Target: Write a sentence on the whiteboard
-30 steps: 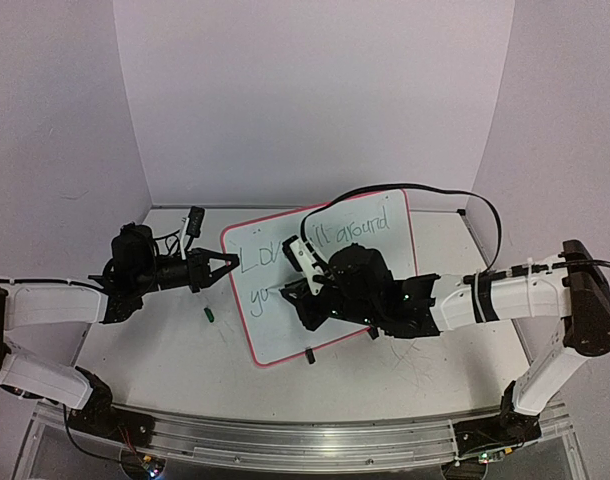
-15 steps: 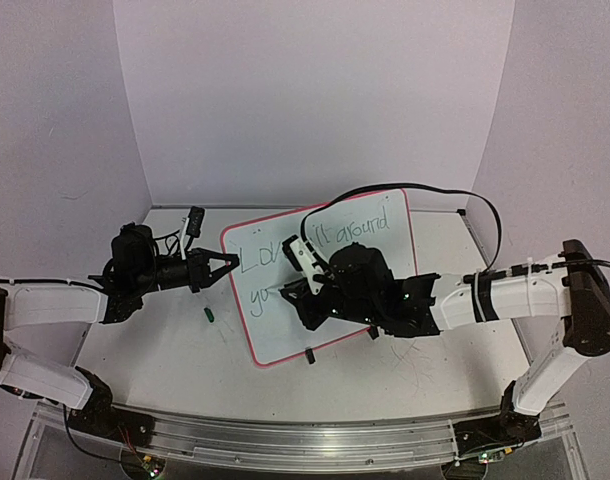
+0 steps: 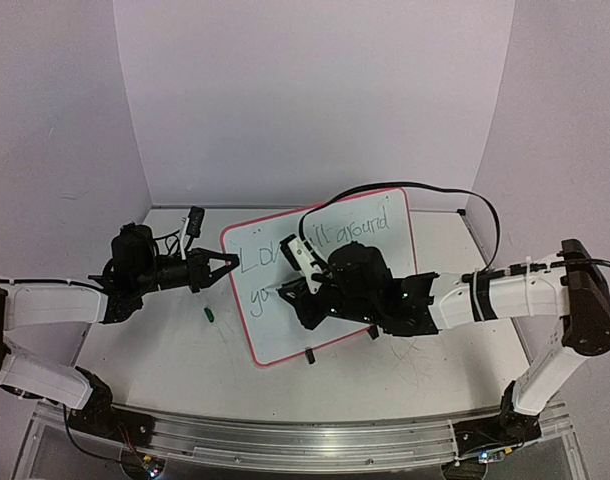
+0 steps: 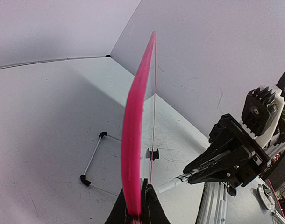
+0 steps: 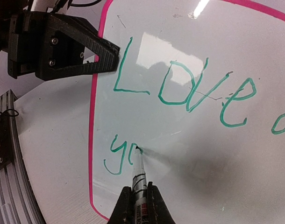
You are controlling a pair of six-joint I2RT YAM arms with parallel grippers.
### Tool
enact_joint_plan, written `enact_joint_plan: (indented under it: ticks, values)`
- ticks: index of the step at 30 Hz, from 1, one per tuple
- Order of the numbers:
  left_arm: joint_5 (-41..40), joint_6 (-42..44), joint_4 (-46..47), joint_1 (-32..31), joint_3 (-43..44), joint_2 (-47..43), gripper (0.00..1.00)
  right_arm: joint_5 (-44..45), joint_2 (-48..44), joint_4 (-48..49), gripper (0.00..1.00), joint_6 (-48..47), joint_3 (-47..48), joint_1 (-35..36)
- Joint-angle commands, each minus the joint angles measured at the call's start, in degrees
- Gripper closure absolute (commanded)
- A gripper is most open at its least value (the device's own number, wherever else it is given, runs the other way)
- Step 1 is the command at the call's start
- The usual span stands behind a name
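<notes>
The right gripper (image 5: 138,199) was clamped on a marker (image 5: 139,175), whose tip touched the whiteboard (image 5: 198,163) at the "o" of a green "yo". Above that stood the first line of the sentence (image 5: 184,93), "Love", with "around" further along it in the top view. The board stood skewed mid-desk, toward the far edge. The left gripper (image 4: 137,205) was closed on its pink rim on the side nearer the desk's left edge. A small green cap (image 3: 210,313) lay on the desk (image 3: 145,350) just beside that rim.
</notes>
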Motion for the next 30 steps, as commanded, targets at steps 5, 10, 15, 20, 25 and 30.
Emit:
enact_joint_plan:
  ticks: [5,10,15,20,25,30]
  values:
    - [-3.2,5.7,-6.5,0.0,0.2,0.3,1.0,0.3,1.7,0.5,1.0,-0.4,3.9,-0.4]
    - [-3.4,5.6,-6.5,0.0,-0.1,-0.2,1.0,-1.1,-3.0,1.1,1.0,-0.6,1.1,-0.4]
    - [-3.5,5.7,-6.6,0.0,-0.4,-0.2,1.0,-2.2,-8.2,1.4,1.0,-2.2,-3.0,-0.7]
    - [-3.3,5.7,-6.5,0.0,-0.1,0.1,1.0,-1.6,-7.1,1.3,1.0,-3.5,-4.8,-1.3]
    - [-3.4,5.5,-6.6,0.0,-0.1,-0.3,1.0,-2.7,-4.5,1.3,1.0,-4.0,-2.4,-1.3]
    - [-3.6,5.5,-6.8,0.0,-0.2,-0.7,1.0,-2.7,-3.7,1.5,1.0,-4.2,-1.7,-1.3]
